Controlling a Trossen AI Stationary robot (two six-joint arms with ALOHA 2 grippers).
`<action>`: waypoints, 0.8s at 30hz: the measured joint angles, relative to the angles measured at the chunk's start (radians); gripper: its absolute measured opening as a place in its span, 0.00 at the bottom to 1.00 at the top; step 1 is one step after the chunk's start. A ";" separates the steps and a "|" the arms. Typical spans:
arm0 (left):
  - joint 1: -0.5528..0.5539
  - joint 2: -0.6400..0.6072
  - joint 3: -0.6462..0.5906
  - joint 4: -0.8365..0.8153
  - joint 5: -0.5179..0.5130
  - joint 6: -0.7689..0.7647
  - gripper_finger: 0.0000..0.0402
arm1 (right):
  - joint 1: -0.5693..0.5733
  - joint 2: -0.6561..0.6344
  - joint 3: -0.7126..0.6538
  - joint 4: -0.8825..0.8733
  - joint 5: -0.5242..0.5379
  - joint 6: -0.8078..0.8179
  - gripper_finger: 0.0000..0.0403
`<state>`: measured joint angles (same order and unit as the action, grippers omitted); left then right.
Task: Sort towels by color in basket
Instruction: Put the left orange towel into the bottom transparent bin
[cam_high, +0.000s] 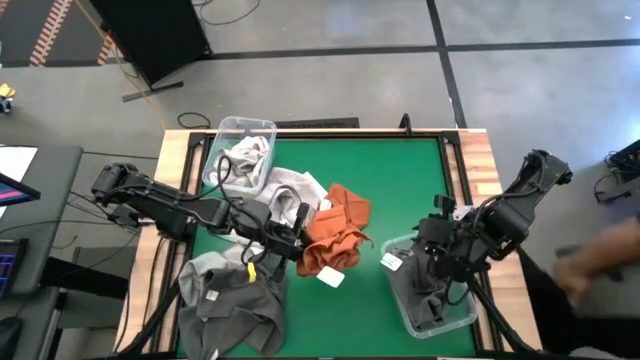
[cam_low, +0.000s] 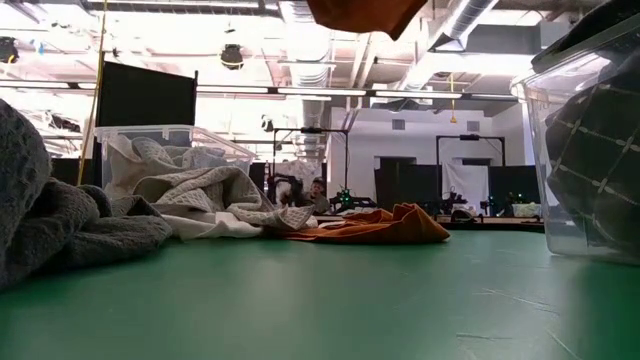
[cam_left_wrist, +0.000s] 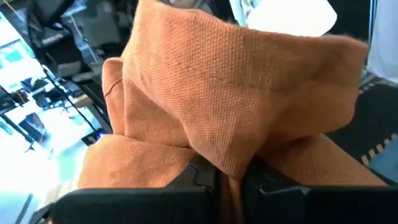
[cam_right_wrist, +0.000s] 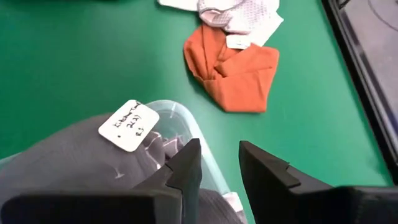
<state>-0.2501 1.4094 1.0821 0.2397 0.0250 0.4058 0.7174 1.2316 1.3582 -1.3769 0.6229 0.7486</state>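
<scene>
Green table: left gripper (cam_high: 298, 238) clamps rust towel (cam_high: 330, 248); right gripper (cam_right_wrist: 219, 163) seemingly parted over bin (cam_high: 404, 300).

Bare green mat (cam_high: 400, 190) open mid-table; towel heap (cam_high: 290, 215) crowds left, bin (cam_high: 425, 300) blocks right front.

- Rust orange towel (cam_left_wrist: 236, 93): matt cloth, tight visible weave, clamped in the left gripper (cam_left_wrist: 229, 180).
- Dark grey towel (cam_low: 60, 215): thick, nubby, rough cloth.
- Right bin (cam_right_wrist: 186, 134): clear, glossy plastic.
- Tag (cam_right_wrist: 129, 125): white paper, handwritten.
- Table (cam_low: 330, 300): smooth matt green mat, wooden border.
</scene>
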 joint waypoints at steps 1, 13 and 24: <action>0.002 0.000 0.000 0.005 0.000 -0.002 0.03 | 0.000 0.002 0.000 0.002 0.006 0.000 0.34; 0.004 0.069 0.000 0.047 -0.003 -0.033 0.03 | 0.001 0.018 -0.002 0.032 0.013 -0.019 0.34; 0.010 0.083 0.000 0.066 -0.004 -0.029 0.03 | 0.001 0.018 -0.002 0.035 0.013 -0.020 0.34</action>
<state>-0.2398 1.4925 1.0821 0.3054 0.0214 0.3763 0.7189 1.2499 1.3563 -1.3420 0.6362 0.7288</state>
